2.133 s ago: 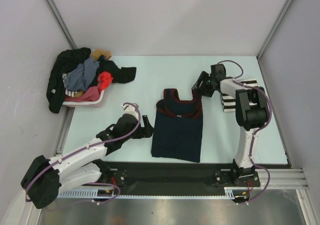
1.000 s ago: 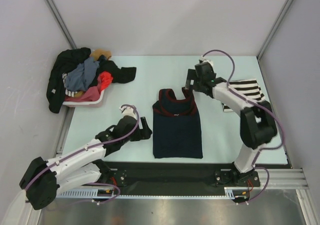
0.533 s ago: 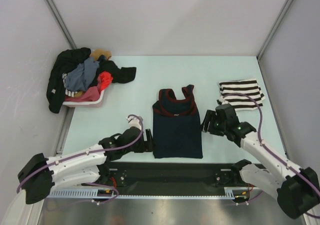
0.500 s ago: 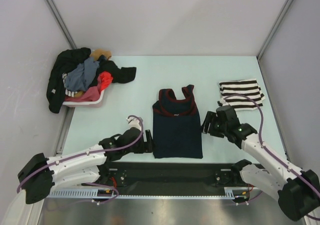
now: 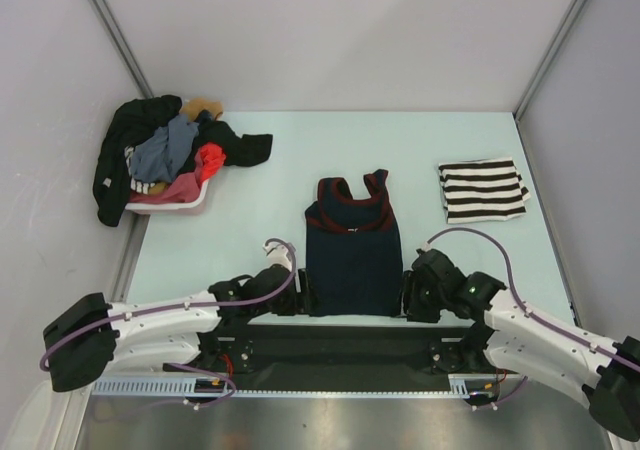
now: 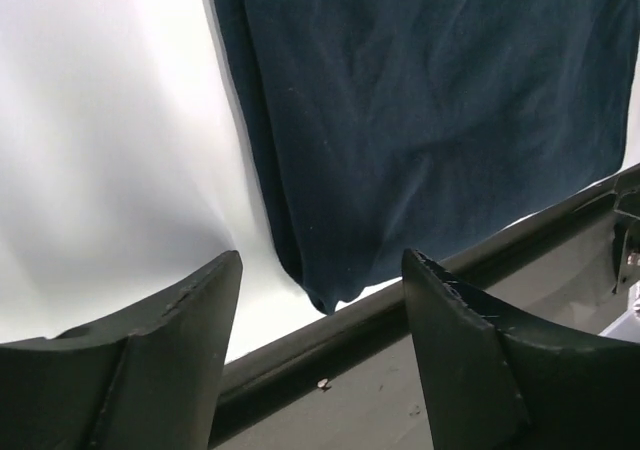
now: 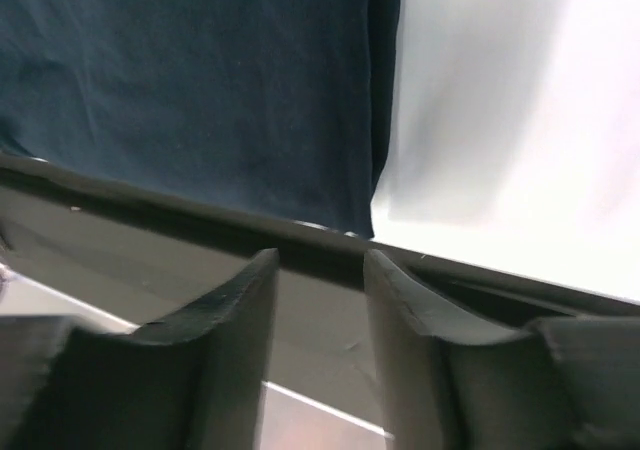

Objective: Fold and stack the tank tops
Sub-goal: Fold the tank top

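Note:
The dark navy tank top (image 5: 353, 255) with dark red trim lies flat in the middle of the table, hem toward me. The striped tank top (image 5: 483, 188) lies folded at the far right. My left gripper (image 5: 303, 295) sits low at the navy top's near left corner, open and empty. In the left wrist view that corner (image 6: 320, 285) hangs just ahead of the gripper (image 6: 320, 270). My right gripper (image 5: 408, 296) sits at the near right corner. Its jaws stand narrower but open and empty, with the hem corner (image 7: 355, 215) just ahead of the gripper (image 7: 320, 265).
A pale pink basket (image 5: 190, 202) heaped with mixed clothes stands at the far left, with dark cloth spilling over its sides. The table's black front rail (image 5: 350, 335) runs right beneath both grippers.
Both arms have swung down to the navy top's near corners, the right one coming from beside the striped top. Both grippers have narrowed, the right one more.

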You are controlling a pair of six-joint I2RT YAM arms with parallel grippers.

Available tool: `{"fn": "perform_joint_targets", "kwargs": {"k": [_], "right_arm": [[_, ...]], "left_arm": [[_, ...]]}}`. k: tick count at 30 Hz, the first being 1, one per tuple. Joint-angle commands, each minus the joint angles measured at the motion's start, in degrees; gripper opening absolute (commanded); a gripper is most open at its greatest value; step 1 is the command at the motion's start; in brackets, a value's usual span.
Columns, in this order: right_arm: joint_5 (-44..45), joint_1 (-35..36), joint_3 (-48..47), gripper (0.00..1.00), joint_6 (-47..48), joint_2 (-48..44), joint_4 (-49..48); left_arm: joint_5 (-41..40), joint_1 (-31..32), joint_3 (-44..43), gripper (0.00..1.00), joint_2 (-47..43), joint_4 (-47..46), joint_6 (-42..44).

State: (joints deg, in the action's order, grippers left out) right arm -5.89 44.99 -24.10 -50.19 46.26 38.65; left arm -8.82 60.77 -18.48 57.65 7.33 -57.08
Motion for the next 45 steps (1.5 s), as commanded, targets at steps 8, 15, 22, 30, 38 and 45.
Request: {"fn": "perform_joint_targets", "kwargs": {"k": [8, 15, 22, 30, 38, 45], "right_arm": [[3.4, 1.5, 1.7, 0.39, -4.4, -0.5, -1.2], [5.8, 1.5, 1.8, 0.38, -3.2, 0.8, -3.0], [7.3, 1.6, 2.0, 0.31, -2.6, 1.7, -4.9], [6.4, 1.8, 2.3, 0.01, -1.7, 2.0, -5.0], [5.8, 2.9, -0.4, 0.0, -0.5, 0.1, 2.2], [5.8, 4.0, -3.8, 0.0, -0.6, -3.5, 8.4]], "left_arm": [[1.5, 0.8, 0.5, 0.57, 3.0, -1.7, -2.0], [2.1, 1.9, 0.1, 0.54, 4.4, -1.9, -3.0], [2.6, 4.2, 2.5, 0.52, 3.0, -0.6, -5.6], [0.4, 4.4, 0.9, 0.21, 5.5, -1.1, -5.2], [-3.3, 5.3, 0.6, 0.0, 1.6, 5.4, -5.0], [0.0, 6.4, 1.2, 0.0, -2.3, 8.0, -5.8]]}}
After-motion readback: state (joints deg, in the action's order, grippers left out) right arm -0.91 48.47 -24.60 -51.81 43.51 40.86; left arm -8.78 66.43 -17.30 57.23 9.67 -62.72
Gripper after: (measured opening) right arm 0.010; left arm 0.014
